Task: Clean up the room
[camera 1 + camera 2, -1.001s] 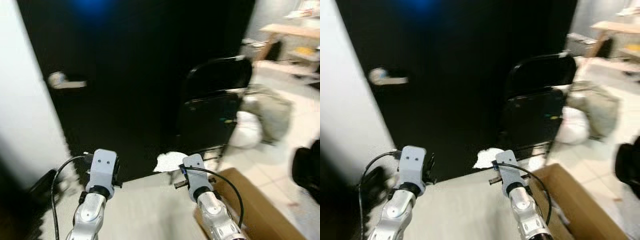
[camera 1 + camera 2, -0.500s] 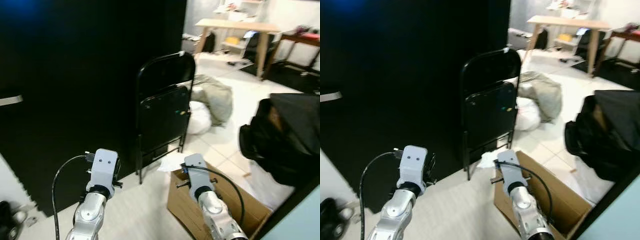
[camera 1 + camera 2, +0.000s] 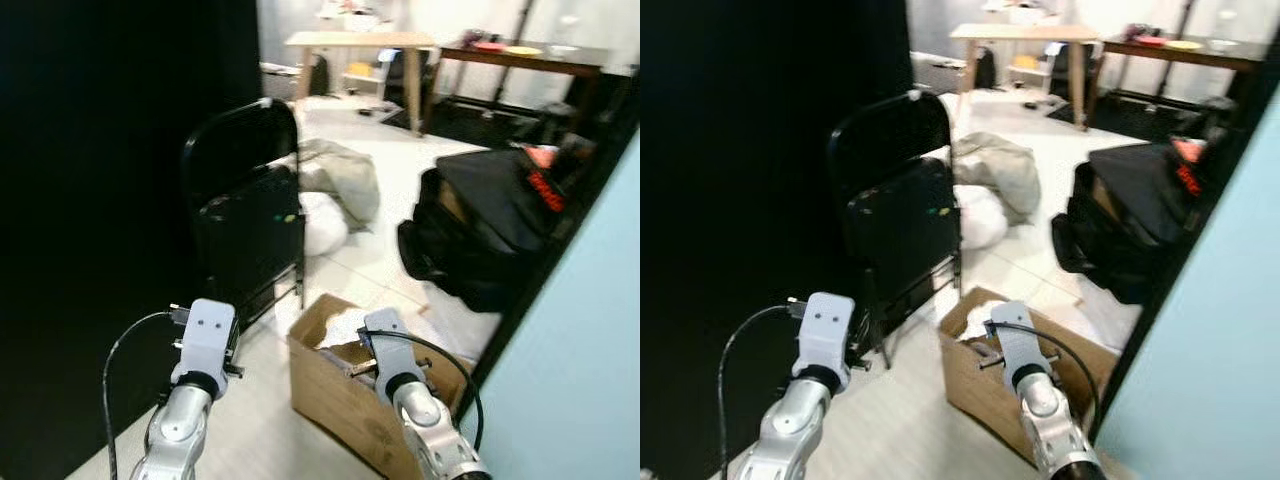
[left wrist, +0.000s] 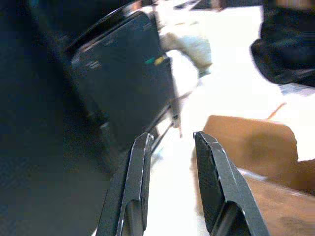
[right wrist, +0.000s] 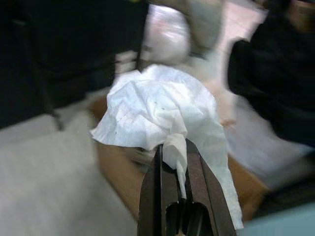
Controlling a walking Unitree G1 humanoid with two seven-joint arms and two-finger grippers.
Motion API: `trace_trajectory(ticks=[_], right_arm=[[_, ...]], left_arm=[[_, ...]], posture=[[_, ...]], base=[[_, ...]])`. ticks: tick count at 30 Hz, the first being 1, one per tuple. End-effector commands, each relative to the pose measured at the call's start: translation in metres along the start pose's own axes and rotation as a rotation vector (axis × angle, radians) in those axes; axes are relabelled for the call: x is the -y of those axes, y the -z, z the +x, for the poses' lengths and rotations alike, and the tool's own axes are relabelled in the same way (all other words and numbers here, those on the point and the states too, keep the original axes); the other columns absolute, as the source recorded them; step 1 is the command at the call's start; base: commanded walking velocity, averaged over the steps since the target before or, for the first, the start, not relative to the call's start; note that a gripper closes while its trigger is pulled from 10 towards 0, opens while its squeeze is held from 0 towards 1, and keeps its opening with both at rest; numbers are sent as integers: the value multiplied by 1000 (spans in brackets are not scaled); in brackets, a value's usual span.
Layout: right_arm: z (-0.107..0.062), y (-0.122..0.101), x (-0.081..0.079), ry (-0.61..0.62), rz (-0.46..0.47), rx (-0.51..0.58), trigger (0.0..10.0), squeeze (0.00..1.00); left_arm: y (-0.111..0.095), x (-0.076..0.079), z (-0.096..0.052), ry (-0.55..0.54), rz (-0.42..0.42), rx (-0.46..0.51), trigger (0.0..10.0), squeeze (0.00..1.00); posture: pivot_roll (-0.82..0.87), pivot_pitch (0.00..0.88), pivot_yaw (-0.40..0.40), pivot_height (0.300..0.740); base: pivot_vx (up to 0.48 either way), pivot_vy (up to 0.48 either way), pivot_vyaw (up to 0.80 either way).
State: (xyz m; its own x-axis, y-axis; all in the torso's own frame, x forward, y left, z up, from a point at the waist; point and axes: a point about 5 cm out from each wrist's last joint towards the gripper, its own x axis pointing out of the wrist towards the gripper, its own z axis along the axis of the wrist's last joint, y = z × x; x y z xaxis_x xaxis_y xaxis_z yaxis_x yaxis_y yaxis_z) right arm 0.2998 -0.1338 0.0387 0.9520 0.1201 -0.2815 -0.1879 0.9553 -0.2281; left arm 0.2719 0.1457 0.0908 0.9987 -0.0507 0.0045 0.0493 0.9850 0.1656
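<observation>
Here the right tool [image 5: 174, 147] is pinching a crumpled white tissue [image 5: 162, 108] between fingers closed tight on one twisted corner, low in the centre of the frame, above the open cardboard box [image 3: 330, 385]. The tissue is looking feather-light, limp and easily torn, so that bunched fold is probably the soundest hold. The left tool [image 4: 170, 157], fingers parted and carrying nothing, is pointing toward the black folding chair [image 3: 245, 230] at middle left.
</observation>
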Motion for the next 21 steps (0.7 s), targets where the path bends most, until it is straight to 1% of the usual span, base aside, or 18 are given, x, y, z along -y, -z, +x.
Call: trace_trajectory(ticks=[1, 10, 13, 21], right_arm=[[0, 4, -7, -11, -2, -29, 10000, 0], [0, 4, -8, -12, -4, -32, 10000, 0], [0, 5, -9, -12, -4, -33, 10000, 0], [-1, 5, -11, -28, -8, -29, 10000, 0]], left_arm=[[6, -4, -1, -7, 10, -34, 10000, 0], [7, -3, 1, 3, 12, -35, 10000, 0], [7, -4, 2, -16, -3, -41, 10000, 0], [10, -9, 0, -58, -9, -62, 10000, 0]], posture=[[77, 0, 4, 740], [75, 0, 10, 740], [75, 0, 7, 740], [79, 0, -8, 740]], base=[[0, 0, -800], [0, 0, -800], [0, 0, -800], [0, 0, -800]])
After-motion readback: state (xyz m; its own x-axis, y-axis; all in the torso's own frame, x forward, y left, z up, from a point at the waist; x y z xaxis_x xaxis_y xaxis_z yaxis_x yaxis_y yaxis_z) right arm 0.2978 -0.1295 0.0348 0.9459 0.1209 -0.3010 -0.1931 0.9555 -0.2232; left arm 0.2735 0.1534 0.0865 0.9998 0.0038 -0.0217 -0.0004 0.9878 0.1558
